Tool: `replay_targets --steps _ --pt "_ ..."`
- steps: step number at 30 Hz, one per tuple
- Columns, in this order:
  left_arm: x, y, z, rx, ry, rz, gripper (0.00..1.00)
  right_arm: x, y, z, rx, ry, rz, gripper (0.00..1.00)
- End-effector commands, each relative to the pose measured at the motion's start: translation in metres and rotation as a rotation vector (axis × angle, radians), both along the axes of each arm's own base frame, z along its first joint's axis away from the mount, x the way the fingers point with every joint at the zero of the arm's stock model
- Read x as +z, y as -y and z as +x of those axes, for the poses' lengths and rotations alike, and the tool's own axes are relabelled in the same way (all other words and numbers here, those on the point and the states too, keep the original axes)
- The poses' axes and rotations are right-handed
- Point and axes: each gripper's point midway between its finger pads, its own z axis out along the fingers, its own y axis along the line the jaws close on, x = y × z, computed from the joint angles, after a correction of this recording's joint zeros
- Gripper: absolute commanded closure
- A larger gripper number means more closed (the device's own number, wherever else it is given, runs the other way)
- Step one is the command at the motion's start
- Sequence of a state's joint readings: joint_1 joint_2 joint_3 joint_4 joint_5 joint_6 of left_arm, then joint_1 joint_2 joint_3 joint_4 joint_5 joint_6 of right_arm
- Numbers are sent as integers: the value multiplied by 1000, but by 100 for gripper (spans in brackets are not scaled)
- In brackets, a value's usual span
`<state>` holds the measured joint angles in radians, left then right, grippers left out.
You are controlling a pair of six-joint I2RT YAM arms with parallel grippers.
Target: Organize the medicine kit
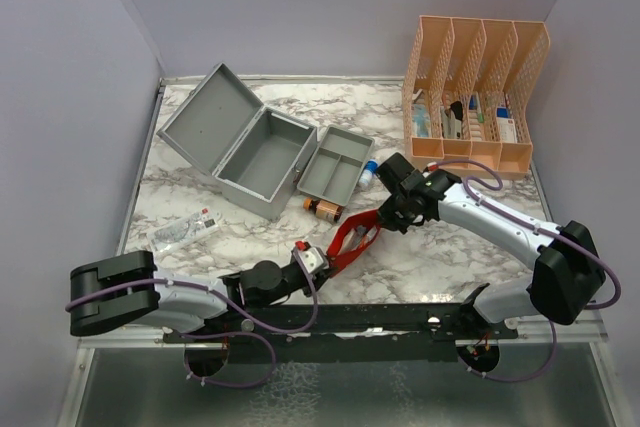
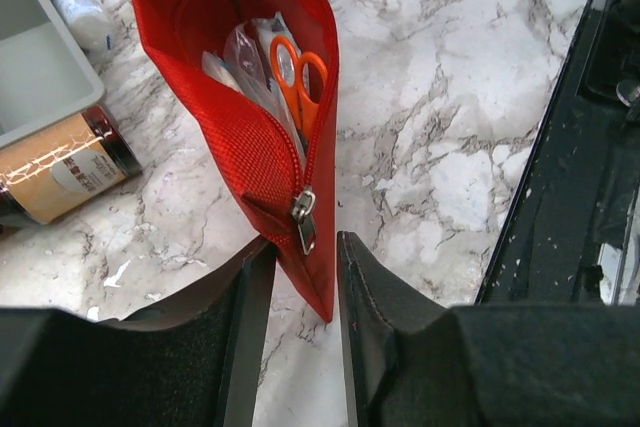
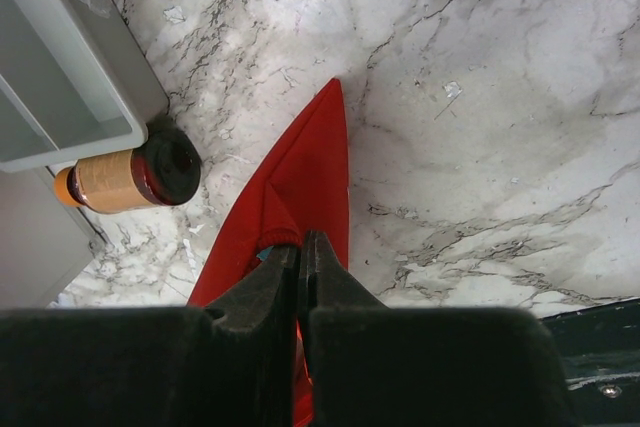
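Observation:
The grey metal medicine kit (image 1: 240,142) stands open at the back left, lid tilted back. Its grey divided tray (image 1: 335,167) lies on the table beside it and shows in the left wrist view (image 2: 40,67). A red pouch (image 1: 352,242) is between both grippers, unzipped. Orange-handled scissors (image 2: 298,67) and clear packets show inside it. My left gripper (image 2: 300,247) is part open around the zipper-end corner of the pouch (image 2: 230,127). My right gripper (image 3: 300,242) is shut on the far edge of the pouch (image 3: 310,167).
A brown bottle (image 1: 322,209) lies by the tray, near the pouch. A white bottle with a blue cap (image 1: 368,171) lies right of the tray. A peach slotted organizer (image 1: 475,87) with boxes stands at the back right. A clear packet (image 1: 185,229) lies at the left.

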<state>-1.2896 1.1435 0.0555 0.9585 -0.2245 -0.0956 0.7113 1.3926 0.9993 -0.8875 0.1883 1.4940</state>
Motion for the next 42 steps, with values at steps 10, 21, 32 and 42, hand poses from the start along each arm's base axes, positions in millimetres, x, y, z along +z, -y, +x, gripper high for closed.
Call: replay_targets --steps 10,21,32,42 --pt "-4 8 -1 -15 -1 -4 80 3 -2 0 13 12 25 99" --pt "1 8 -5 -42 12 -18 81 3 -1 0 14 20 24 99" --pt "-11 8 -11 -69 -20 12 68 1 -1 -2 20 17 24 99" --pt "-8 11 -8 -66 -2 14 96 1 1 -1 31 19 10 99"
